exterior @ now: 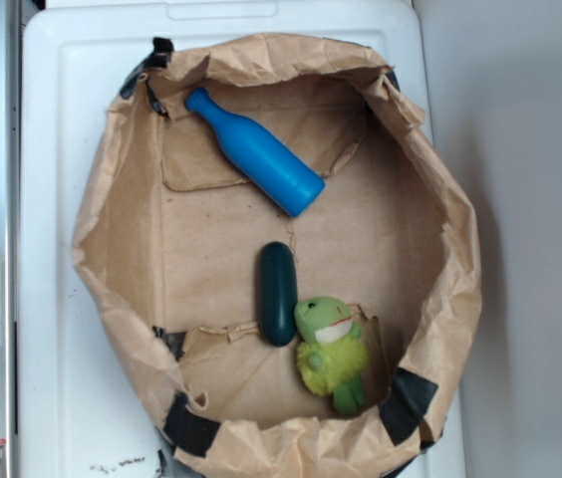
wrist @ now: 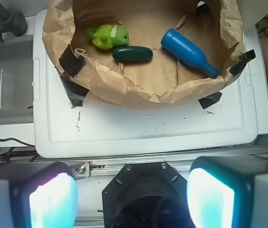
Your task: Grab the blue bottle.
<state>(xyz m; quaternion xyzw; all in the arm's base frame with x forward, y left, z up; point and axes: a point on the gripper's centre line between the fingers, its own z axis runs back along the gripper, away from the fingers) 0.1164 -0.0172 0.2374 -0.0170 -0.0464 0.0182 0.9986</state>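
The blue bottle (exterior: 256, 151) lies on its side in the far part of a brown paper-lined basin (exterior: 112, 199), neck pointing to the upper left. In the wrist view the blue bottle (wrist: 189, 52) shows at the upper right inside the paper, neck towards the right. My gripper (wrist: 131, 199) is well back from the basin, over the robot's black base, with its two glowing pads (wrist: 53, 202) wide apart and nothing between them. The gripper does not appear in the exterior view.
A dark teal capsule (exterior: 277, 293) lies mid-basin, a green plush toy (exterior: 331, 351) touching its lower right. The basin sits on a white lid (wrist: 148, 128). A grey sink (wrist: 8, 90) and black faucet (wrist: 5, 19) are at the left of the wrist view.
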